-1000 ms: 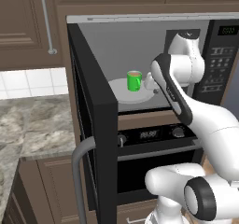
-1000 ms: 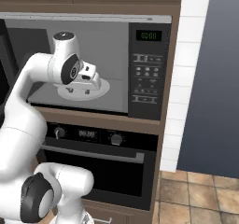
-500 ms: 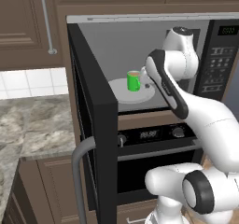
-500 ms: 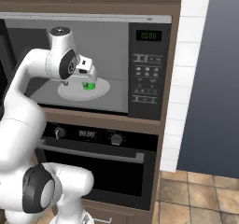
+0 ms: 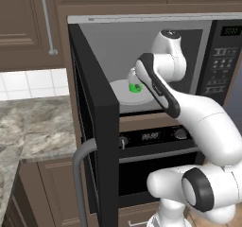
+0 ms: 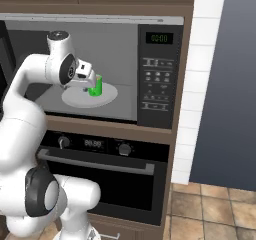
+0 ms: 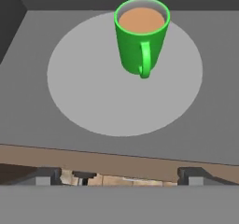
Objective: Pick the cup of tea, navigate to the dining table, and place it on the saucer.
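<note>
Currently reaching: the small bright green mug of brown tea [image 7: 141,34] stands upright on the round grey-white turntable plate [image 7: 93,97] inside the open microwave [image 5: 142,56], toward the plate's far side, handle facing the arm. The white arm's two-finger gripper [image 6: 86,79] hovers near the mug, apart from it; jaws look spread, empty, though barely visible. Best approach straddles the body beside the handle, level, avoiding spills. Dark oven [image 6: 100,169] sits below the microwave.

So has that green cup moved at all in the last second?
No. The cup of tea sits at the same spot on the round turntable plate inside the microwave; only the gripper has swung closer to it.
</note>
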Robot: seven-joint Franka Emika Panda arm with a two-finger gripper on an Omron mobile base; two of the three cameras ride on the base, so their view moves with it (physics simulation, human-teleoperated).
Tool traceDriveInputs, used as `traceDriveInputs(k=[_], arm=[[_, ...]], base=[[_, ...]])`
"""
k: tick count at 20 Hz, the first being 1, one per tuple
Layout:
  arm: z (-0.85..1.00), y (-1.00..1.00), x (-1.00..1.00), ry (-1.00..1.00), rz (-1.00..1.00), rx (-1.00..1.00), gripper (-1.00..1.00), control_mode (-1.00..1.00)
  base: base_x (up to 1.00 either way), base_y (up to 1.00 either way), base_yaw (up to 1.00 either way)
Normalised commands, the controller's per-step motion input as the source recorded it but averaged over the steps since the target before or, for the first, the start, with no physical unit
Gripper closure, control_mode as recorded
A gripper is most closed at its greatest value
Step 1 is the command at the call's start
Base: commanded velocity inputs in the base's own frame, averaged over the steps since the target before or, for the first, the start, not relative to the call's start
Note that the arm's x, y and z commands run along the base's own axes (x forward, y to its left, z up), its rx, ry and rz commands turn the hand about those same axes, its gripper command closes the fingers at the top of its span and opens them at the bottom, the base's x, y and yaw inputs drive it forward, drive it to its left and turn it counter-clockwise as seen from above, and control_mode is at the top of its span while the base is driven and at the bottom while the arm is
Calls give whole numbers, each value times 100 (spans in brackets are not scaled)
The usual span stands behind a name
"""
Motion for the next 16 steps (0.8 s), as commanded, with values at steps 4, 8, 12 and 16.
traceDriveInputs(k=[4,8,12,16], arm=[[-35,9,8,-18,0,17,-100,-100],[-28,0,20,-18,-1,14,-100,-100],[-6,0,30,-8,-5,5,-100,-100],[0,-6,44,0,-7,-7,-100,-100]], base=[[0,0,0],[0,0,0],[0,0,0],[0,0,0]])
